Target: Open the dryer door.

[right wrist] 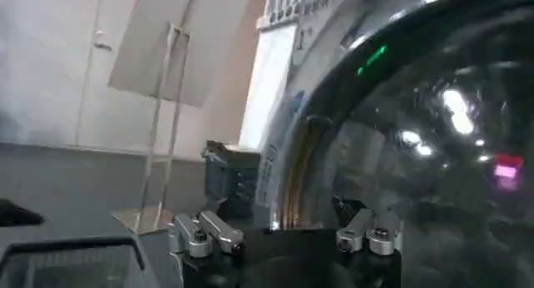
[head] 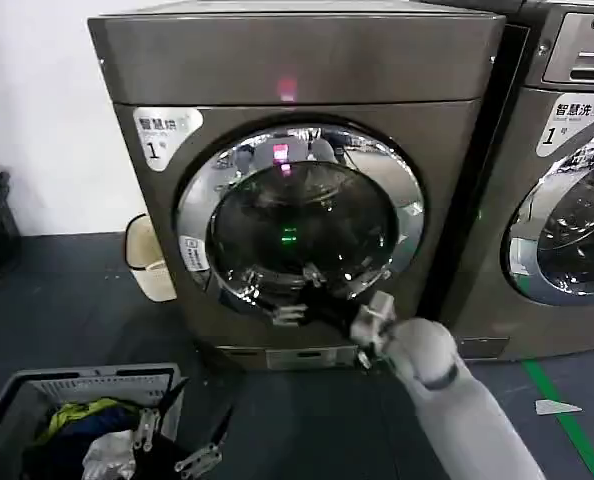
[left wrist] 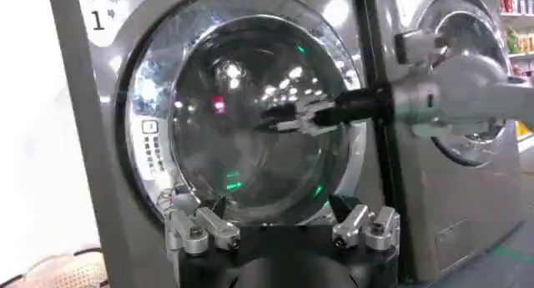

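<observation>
The right claw (head: 295, 300) reaches the dryer door (head: 299, 220) at its lower rim, fingers spread, likely seeking an edge. The left claw (head: 182, 440) waits released, low beside the laundry basket (head: 37, 385).

Two front-loading machines stand side by side, the dark dryer (head: 307, 180) and a lighter silver one (head: 567, 190), each with one round chrome-rimmed door. One laundry basket (head: 77, 385) sits on the floor, and two grippers are out.
</observation>
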You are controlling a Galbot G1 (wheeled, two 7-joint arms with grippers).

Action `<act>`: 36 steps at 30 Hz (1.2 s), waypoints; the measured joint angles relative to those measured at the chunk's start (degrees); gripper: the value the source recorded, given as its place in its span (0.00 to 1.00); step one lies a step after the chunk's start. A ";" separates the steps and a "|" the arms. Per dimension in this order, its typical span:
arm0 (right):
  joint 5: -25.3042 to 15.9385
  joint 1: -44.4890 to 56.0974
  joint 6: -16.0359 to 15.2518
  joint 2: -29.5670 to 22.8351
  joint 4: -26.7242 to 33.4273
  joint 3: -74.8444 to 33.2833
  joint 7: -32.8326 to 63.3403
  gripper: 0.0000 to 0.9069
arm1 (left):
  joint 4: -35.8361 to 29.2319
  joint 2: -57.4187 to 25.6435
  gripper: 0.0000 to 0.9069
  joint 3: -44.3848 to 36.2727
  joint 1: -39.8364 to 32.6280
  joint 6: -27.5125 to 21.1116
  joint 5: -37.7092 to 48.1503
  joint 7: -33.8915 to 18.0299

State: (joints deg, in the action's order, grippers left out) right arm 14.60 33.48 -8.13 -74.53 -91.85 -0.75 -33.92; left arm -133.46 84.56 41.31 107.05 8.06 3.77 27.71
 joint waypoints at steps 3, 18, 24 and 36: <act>0.45 -1.70 0.05 -1.51 2.27 1.78 0.40 1.00 | -0.16 0.02 1.00 0.38 0.51 0.13 -0.14 -0.18; 1.15 -6.10 0.11 -6.59 11.04 3.67 0.84 1.00 | -1.02 0.38 1.00 0.38 0.83 -0.46 -0.42 -0.57; 0.96 -8.00 0.16 -8.06 14.19 4.75 0.55 1.00 | -0.34 0.25 1.00 0.34 0.45 -0.41 -0.37 -0.51; 0.17 -10.62 1.06 -10.78 19.15 6.21 -1.76 1.00 | -0.01 -0.11 1.00 -0.02 -0.50 -2.84 -0.44 -3.55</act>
State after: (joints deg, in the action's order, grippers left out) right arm 14.78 22.86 -7.06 -85.31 -72.70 5.46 -35.68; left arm -133.47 84.46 41.29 106.56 5.23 3.33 24.16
